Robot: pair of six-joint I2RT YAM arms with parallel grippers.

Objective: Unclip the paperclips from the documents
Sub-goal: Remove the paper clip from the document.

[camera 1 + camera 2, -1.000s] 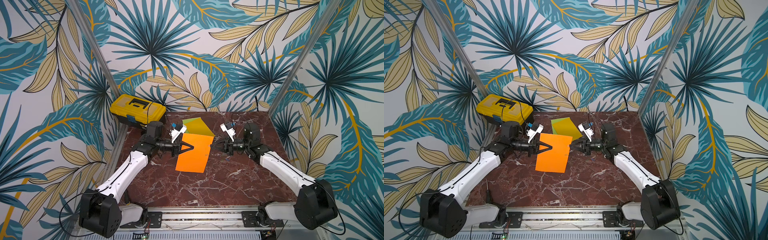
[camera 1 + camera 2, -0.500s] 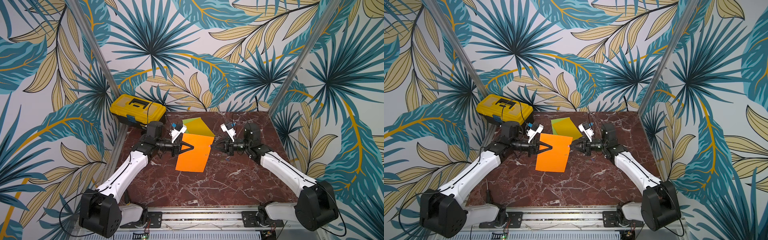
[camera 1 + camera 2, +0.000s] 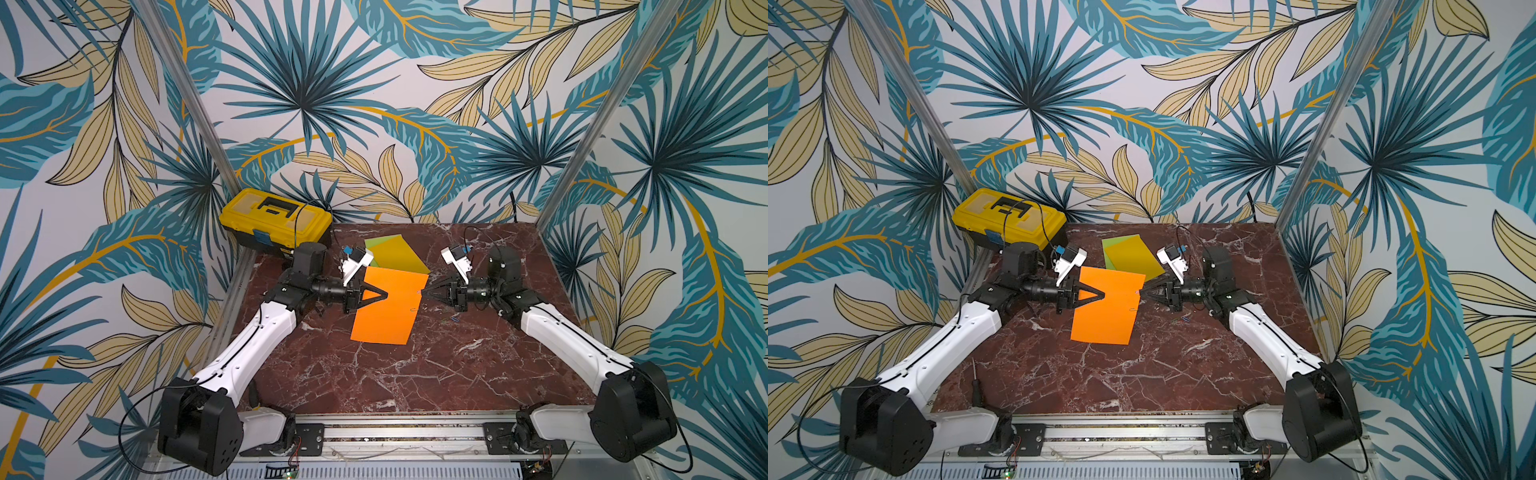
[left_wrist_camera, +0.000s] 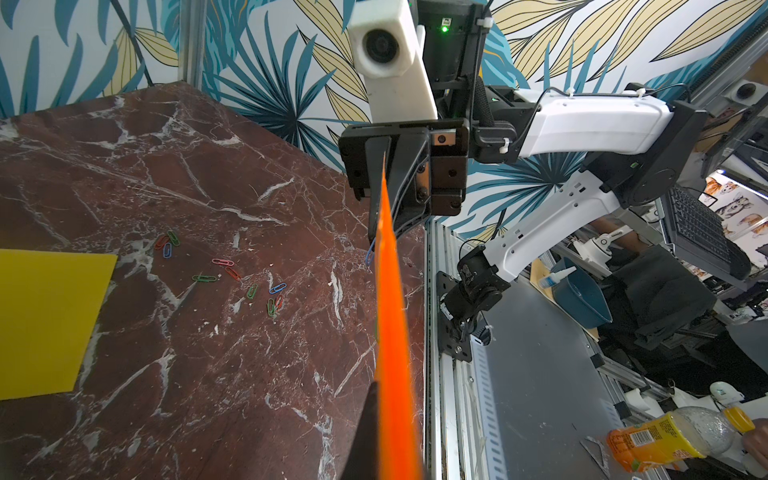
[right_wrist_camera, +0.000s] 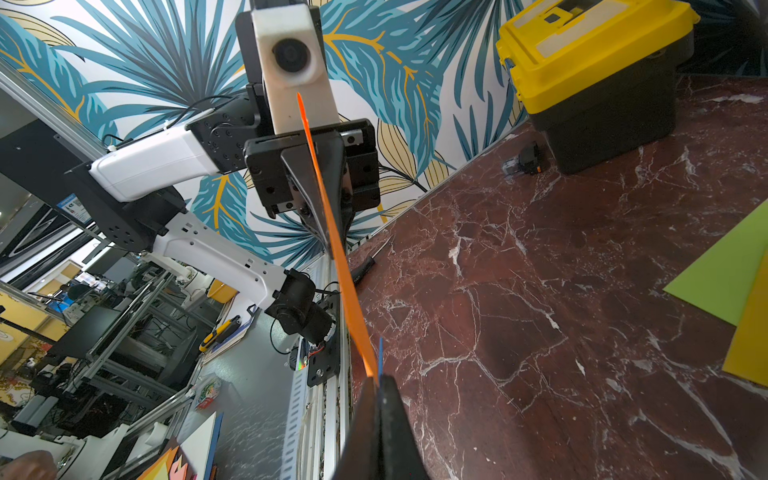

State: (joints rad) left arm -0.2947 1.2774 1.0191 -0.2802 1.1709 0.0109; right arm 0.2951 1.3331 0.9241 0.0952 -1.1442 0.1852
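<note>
Nothing's moved in the last second. Your left gripper [image 3: 385,295] still clamps the orange sheet [image 3: 382,326], right gripper [image 3: 424,292] pinched shut on the blue paperclip [image 5: 380,353] at its fingertips, so the clip's not off yet.

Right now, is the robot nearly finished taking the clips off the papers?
Partly. Done: loose paperclips lie scattered on the table. In hand: the left jaws are shut on the orange sheet, the right jaws on a blue paperclip on its edge. Left: that clip and a second clip further along the same edge.
</note>
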